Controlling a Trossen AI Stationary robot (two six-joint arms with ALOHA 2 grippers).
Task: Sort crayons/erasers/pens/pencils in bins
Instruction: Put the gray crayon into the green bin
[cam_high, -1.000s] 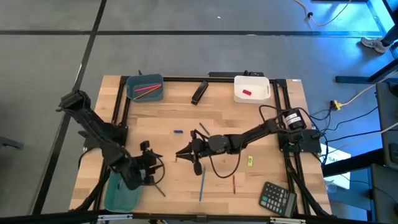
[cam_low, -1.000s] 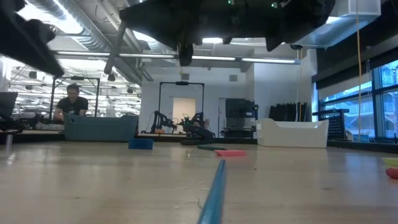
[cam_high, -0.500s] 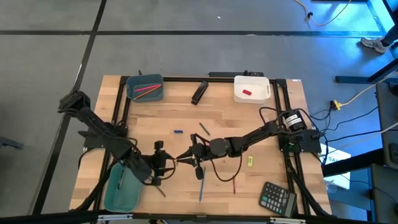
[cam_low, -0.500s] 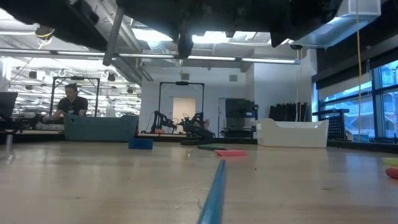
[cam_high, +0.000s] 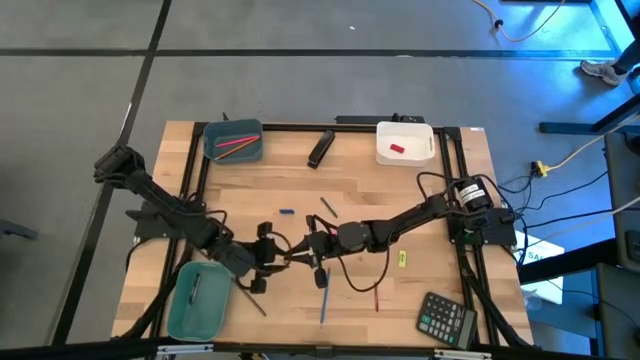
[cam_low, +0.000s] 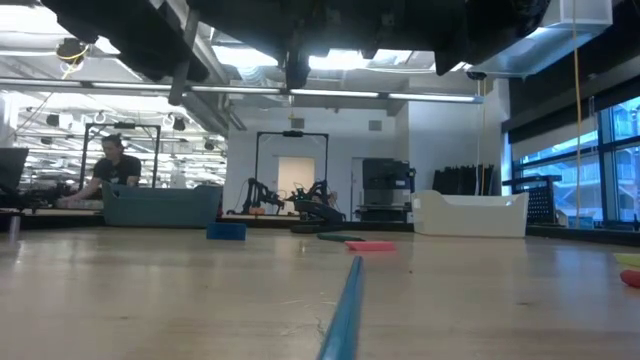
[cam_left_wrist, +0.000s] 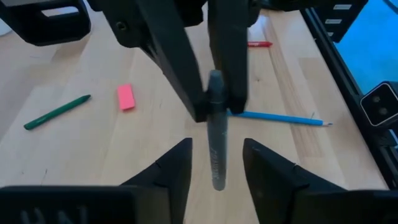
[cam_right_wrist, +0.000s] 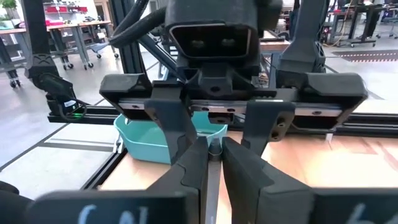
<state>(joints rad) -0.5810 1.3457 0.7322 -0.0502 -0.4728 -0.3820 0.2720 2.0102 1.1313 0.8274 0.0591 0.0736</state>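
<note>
Pen (cam_left_wrist: 215, 143) roughly upright betw. grippers: right gripper (cam_high: 298, 252) clamps, left gripper (cam_high: 276, 250) open.

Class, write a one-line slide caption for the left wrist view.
Handover: right gripper holds a grey pen between the open left gripper fingers.

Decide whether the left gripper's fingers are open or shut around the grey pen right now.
Open. In the left wrist view the left gripper has a finger either side of the grey pen, with gaps showing; the right gripper is clamped on it.
</note>
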